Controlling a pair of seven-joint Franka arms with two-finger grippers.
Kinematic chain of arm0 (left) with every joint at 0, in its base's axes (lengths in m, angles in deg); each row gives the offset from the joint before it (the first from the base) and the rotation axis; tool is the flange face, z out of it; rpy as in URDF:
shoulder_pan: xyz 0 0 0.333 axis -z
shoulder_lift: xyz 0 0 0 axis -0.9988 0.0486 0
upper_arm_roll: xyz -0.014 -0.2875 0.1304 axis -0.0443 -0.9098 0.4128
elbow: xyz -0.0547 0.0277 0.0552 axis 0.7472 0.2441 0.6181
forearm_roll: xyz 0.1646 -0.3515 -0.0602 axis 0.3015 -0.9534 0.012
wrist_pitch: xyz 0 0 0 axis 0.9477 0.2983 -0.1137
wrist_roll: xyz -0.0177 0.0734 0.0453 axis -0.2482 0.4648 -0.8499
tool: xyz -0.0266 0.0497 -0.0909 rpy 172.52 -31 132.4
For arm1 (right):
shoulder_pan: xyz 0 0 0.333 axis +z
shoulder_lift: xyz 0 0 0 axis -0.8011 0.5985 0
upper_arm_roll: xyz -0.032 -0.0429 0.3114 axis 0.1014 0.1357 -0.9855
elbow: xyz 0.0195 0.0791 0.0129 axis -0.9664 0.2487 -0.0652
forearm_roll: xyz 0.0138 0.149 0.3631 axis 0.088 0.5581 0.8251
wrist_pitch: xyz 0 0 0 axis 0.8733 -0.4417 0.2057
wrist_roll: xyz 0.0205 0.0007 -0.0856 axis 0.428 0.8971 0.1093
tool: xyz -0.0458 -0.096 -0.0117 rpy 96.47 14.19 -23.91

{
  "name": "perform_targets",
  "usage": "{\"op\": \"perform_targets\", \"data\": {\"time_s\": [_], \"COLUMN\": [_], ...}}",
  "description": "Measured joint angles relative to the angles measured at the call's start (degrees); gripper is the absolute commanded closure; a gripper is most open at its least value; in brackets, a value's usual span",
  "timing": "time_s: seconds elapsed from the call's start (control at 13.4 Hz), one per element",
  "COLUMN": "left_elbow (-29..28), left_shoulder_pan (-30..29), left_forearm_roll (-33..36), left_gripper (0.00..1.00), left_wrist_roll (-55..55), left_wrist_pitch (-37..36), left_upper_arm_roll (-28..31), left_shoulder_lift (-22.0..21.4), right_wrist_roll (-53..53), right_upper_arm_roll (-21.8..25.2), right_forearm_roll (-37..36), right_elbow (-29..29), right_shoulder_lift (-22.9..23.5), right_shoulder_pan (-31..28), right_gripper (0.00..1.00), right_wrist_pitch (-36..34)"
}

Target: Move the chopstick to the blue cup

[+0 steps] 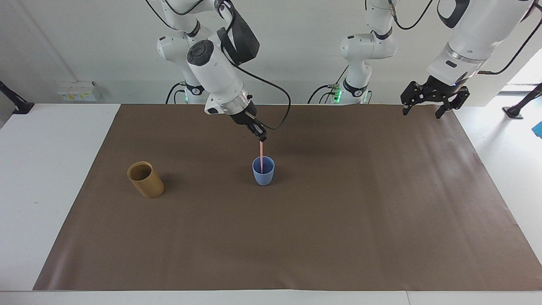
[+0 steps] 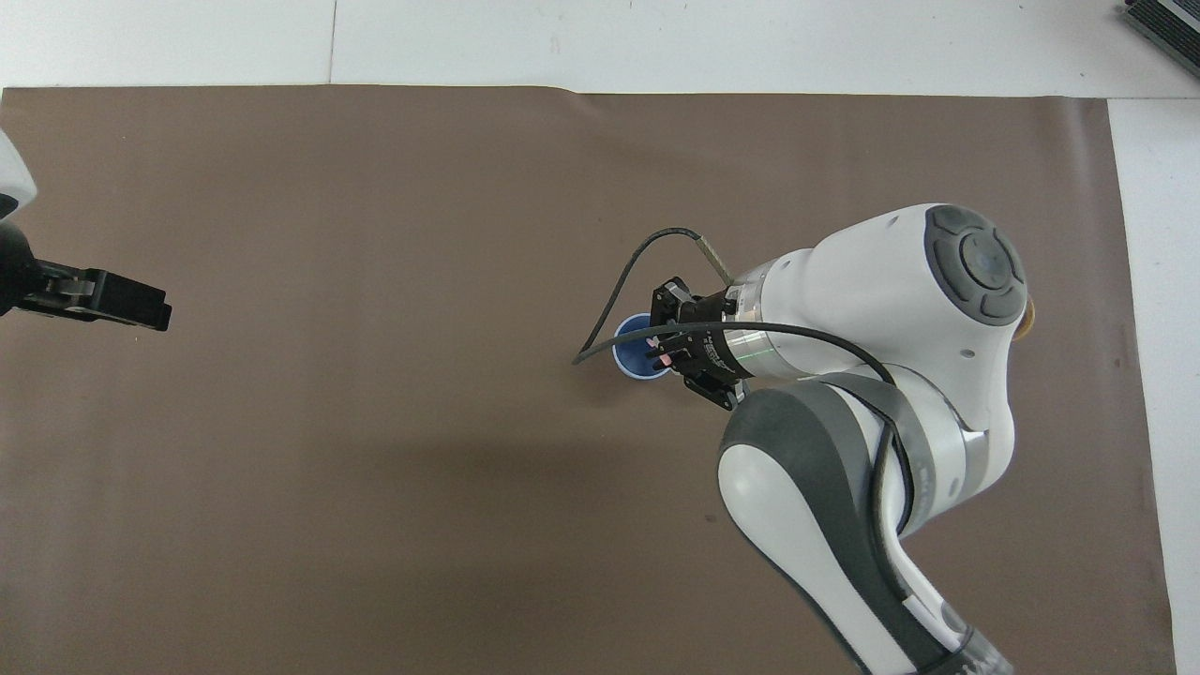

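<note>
The pale-pink chopstick (image 1: 261,156) hangs nearly upright from my right gripper (image 1: 262,138), which is shut on its top end. Its lower end reaches down inside the light-blue cup (image 1: 263,171), which stands upright near the middle of the brown mat. From overhead the right gripper (image 2: 662,354) covers part of the blue cup (image 2: 630,354), and only a pink bit of the chopstick (image 2: 664,359) shows between the fingers. My left gripper (image 1: 427,106) waits open in the air over the mat's corner at the left arm's end, also visible in the overhead view (image 2: 161,316).
A tan bamboo-coloured cylinder holder (image 1: 145,180) stands upright beside the blue cup, toward the right arm's end of the table. The brown mat (image 1: 322,237) covers most of the white table. The right arm's cable (image 2: 614,300) loops over the cup.
</note>
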Motion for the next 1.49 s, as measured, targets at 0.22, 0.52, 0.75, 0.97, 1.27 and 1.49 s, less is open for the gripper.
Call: {"op": "perform_targets", "data": {"time_s": [0.22,0.52,0.75,0.97,1.27,1.49], "left_elbow": [0.00,0.00,0.00,0.00,0.00,0.00], "left_shoulder_pan": [0.00,0.00,0.00,0.00,0.00,0.00], "left_forearm_roll": [0.00,0.00,0.00,0.00,0.00,0.00], "left_gripper": [0.00,0.00,0.00,0.00,0.00,0.00], "left_wrist_roll": [0.00,0.00,0.00,0.00,0.00,0.00], "left_wrist_pitch": [0.00,0.00,0.00,0.00,0.00,0.00], "left_upper_arm_roll": [0.00,0.00,0.00,0.00,0.00,0.00], "left_shoulder_lift": [0.00,0.00,0.00,0.00,0.00,0.00], "right_wrist_roll": [0.70,0.72,5.89,19.49,41.75,48.64], "right_upper_arm_roll": [-0.02,0.17,0.88,1.07,1.49,1.69], "right_forearm_roll": [-2.53,-7.13,-9.68,-17.21,-18.59,-19.51], "right_elbow": [1.33,-0.74,-2.88,-4.30,-5.72,-6.33], "right_shoulder_lift": [0.64,0.90,0.90,0.62,-3.12,-7.01], "right_shoulder_pan": [0.80,1.18,0.06,-3.55,-10.13,-13.73], "right_gripper": [0.31,0.02,0.00,0.00,0.00,0.00], "right_wrist_pitch": [2.94,3.63,3.64,3.20,-1.70,-7.93]}}
